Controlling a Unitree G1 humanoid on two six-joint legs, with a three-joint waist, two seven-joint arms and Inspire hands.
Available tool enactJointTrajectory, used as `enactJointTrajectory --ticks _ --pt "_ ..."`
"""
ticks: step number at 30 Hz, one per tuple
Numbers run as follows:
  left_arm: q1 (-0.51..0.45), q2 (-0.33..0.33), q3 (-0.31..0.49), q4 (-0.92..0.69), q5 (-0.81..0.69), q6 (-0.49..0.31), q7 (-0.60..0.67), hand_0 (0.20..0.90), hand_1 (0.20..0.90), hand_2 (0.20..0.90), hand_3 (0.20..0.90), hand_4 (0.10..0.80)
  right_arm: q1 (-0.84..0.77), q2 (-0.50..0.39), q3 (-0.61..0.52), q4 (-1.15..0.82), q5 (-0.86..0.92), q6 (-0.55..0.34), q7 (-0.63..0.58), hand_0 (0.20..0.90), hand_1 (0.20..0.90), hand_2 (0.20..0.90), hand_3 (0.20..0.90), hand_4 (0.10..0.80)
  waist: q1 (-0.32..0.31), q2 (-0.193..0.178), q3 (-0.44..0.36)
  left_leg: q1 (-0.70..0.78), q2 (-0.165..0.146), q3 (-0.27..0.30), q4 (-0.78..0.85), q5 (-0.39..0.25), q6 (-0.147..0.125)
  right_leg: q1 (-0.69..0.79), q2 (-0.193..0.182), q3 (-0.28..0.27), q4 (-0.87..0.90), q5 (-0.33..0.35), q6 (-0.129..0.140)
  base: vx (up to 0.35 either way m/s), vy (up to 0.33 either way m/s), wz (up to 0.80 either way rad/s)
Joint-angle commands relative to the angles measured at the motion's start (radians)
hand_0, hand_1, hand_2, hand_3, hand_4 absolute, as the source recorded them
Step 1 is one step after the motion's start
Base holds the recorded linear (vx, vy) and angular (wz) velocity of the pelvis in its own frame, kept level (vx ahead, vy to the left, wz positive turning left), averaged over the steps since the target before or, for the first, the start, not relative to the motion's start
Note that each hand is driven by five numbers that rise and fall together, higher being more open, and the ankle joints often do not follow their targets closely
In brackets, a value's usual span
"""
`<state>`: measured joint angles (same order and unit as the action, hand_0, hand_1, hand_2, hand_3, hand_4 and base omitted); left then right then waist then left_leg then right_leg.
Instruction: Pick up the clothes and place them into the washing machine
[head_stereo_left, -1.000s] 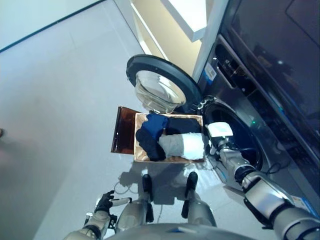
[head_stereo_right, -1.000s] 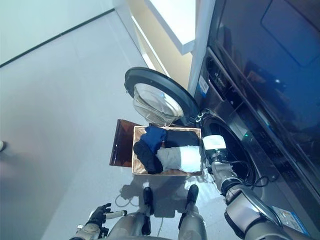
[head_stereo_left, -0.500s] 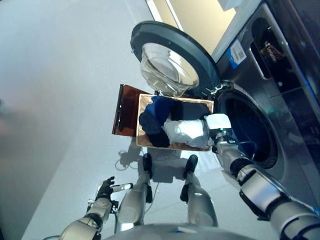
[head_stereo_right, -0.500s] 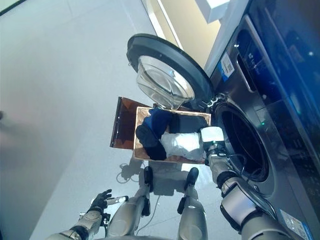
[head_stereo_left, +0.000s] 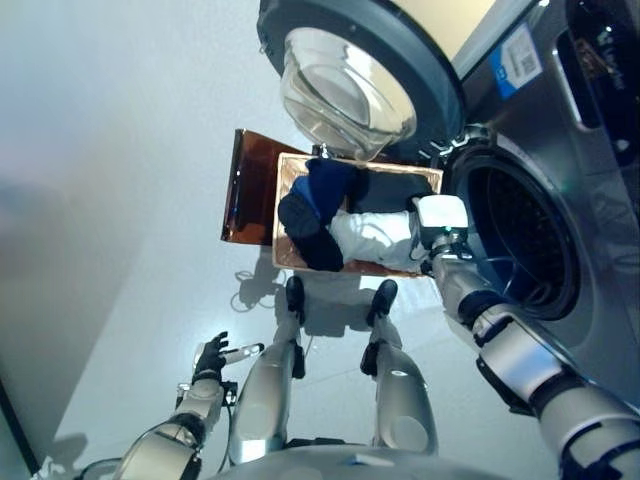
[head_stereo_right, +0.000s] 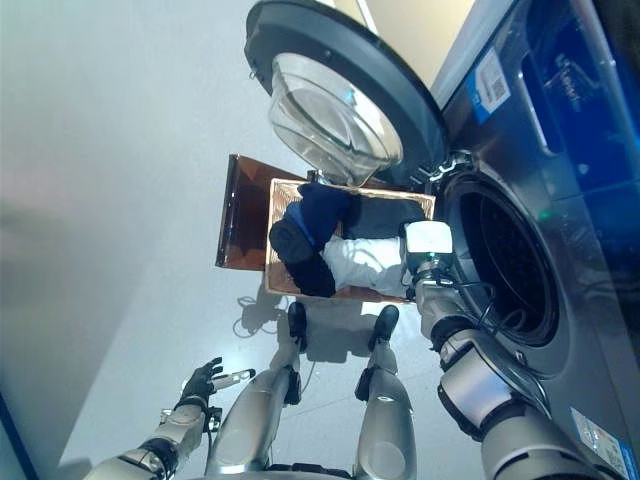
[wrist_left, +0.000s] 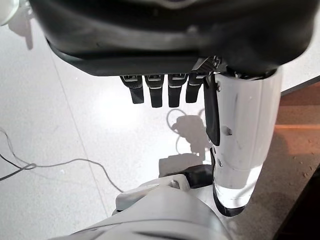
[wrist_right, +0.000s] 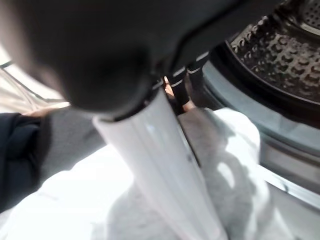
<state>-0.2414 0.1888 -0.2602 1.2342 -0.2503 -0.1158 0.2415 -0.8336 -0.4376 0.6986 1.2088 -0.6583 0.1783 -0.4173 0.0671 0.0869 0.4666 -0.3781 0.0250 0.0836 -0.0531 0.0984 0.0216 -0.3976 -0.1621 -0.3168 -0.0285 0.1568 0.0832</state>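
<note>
Down at the robot's left side, the left hand (head_stereo_left: 210, 360) hangs low over the pale floor (head_stereo_left: 120, 200), well apart from the laundry; its fingers (wrist_left: 150, 92) are straight and relaxed, holding nothing.

Further in, a brown lid (head_stereo_left: 248, 190) is tilted open, touching the left edge of an open box (head_stereo_left: 283, 262). The box is piled with clothes: a dark blue garment (head_stereo_left: 325, 185) and a black one (head_stereo_left: 312, 245) toward its left, a dark grey piece (head_stereo_left: 385, 190) at the back, and a light grey-white garment (head_stereo_left: 375, 238) across its right half.

The right hand (head_stereo_left: 440, 218) rests at the right end of that pale garment, just beside the washer's opening. From the wrist camera its fingers (wrist_right: 179, 90) seem to dig into the light cloth (wrist_right: 220, 150), but they are mostly hidden, so I cannot tell whether they grip it.

The washing machine (head_stereo_left: 590, 250) stands on the right, its round door (head_stereo_left: 350, 70) swung wide open above the box, and the drum (head_stereo_left: 520, 240) shows no clothing.
</note>
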Motion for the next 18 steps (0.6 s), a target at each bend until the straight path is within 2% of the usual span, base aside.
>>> enactJointTrajectory --ticks 1,11,18 --pt "0.029 -0.007 -0.066 0.018 -0.04 0.001 0.035 0.9 0.9 0.9 0.9 0.8 -0.136 0.005 0.026 -0.009 0.016 -0.002 -0.061 0.9 0.9 0.9 0.9 0.8 0.013 -0.003 -0.016 -0.064 -0.02 0.007 -0.002 0.053 -0.074 -0.089 -0.043 0.063 0.124 -0.015 0.034 -0.025 0.025 0.06" --pt "-0.014 0.007 -0.071 -0.021 -0.065 -0.008 0.056 0.9 0.9 0.9 0.9 0.8 -0.171 0.052 0.026 -0.02 0.065 -0.016 -0.055 0.9 0.9 0.9 0.9 0.8 0.014 -0.004 0.035 -0.148 -0.03 0.006 0.095 0.028 -0.073 -0.132 -0.063 0.06 0.157 -0.016 0.032 -0.038 0.023 0.04" --pt "-0.026 0.013 -0.086 -0.057 -0.073 -0.016 0.07 0.9 0.9 0.9 0.9 0.8 -0.195 0.101 0.028 -0.047 0.105 -0.033 -0.06 0.9 0.9 0.9 0.9 0.8 0.012 0.0 0.053 -0.185 -0.03 0.005 0.116 0.024 -0.074 -0.165 -0.064 0.066 0.169 -0.015 0.031 -0.029 0.019 0.05"
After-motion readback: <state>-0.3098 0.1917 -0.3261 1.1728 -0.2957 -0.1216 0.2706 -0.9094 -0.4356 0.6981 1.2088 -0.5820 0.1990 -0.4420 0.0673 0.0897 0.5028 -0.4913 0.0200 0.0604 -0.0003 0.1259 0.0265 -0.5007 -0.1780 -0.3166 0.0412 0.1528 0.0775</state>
